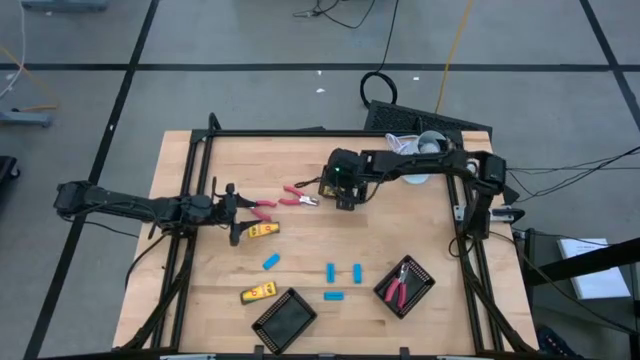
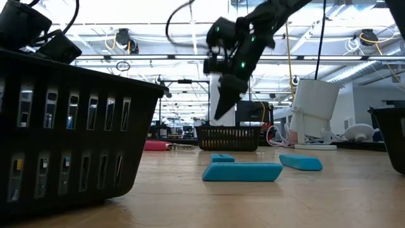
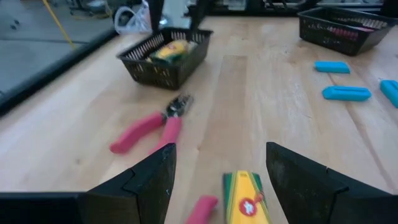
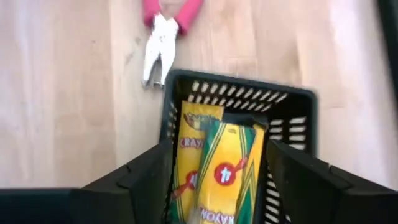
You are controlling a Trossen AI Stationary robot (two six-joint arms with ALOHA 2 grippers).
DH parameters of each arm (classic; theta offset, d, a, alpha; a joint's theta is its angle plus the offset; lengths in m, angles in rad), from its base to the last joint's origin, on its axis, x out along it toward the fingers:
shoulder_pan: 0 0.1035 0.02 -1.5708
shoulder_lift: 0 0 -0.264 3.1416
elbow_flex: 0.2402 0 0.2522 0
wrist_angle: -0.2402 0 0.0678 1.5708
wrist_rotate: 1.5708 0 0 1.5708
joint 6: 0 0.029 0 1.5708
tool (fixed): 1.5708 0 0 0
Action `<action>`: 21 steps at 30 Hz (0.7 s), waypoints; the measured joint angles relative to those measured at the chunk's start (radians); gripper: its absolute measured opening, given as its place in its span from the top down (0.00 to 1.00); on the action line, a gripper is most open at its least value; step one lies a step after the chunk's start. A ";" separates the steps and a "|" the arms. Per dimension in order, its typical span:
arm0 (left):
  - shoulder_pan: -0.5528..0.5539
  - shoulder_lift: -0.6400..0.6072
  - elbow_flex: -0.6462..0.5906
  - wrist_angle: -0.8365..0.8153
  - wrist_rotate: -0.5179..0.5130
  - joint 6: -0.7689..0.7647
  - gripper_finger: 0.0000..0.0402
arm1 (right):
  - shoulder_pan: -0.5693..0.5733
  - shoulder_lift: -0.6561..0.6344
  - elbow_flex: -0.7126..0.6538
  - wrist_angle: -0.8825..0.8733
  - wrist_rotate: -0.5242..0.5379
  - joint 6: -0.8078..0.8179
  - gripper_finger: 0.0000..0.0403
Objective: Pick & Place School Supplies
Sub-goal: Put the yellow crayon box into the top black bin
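Note:
A small black mesh tray (image 4: 292,118) at the table's middle holds two yellow-and-green crayon boxes (image 4: 224,171), one lying partly on top of the other. My right gripper (image 4: 219,149) hangs open just above them, slanting down, one finger to each side of the upper box. At the table's left, my left gripper (image 3: 221,152) stands open and low. A third yellow box (image 3: 245,199) lies on the wood right ahead of its fingers. Pink-handled pliers (image 3: 149,127) lie beyond, and a second pair (image 1: 262,208) lies beside that gripper.
Several blue pieces (image 1: 330,271) and another yellow box (image 1: 258,293) lie toward the near edge. One black tray (image 1: 284,320) stands at the near edge; another (image 1: 404,285), near right, holds pink pliers. A white jug (image 1: 420,150) stands at the far right.

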 joint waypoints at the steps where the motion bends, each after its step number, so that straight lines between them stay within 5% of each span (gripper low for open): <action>1: -0.001 0.003 0.007 -0.022 0.006 -0.015 0.38 | 0.013 -0.019 0.000 -0.007 0.018 -0.008 0.39; 9: -0.039 0.132 0.184 -0.289 -0.010 -0.148 0.38 | 0.112 -0.162 0.000 -0.055 0.149 -0.021 0.41; 21: -0.134 0.631 0.482 -0.546 0.008 -0.250 0.38 | 0.226 -0.218 -0.003 -0.251 0.272 0.037 0.41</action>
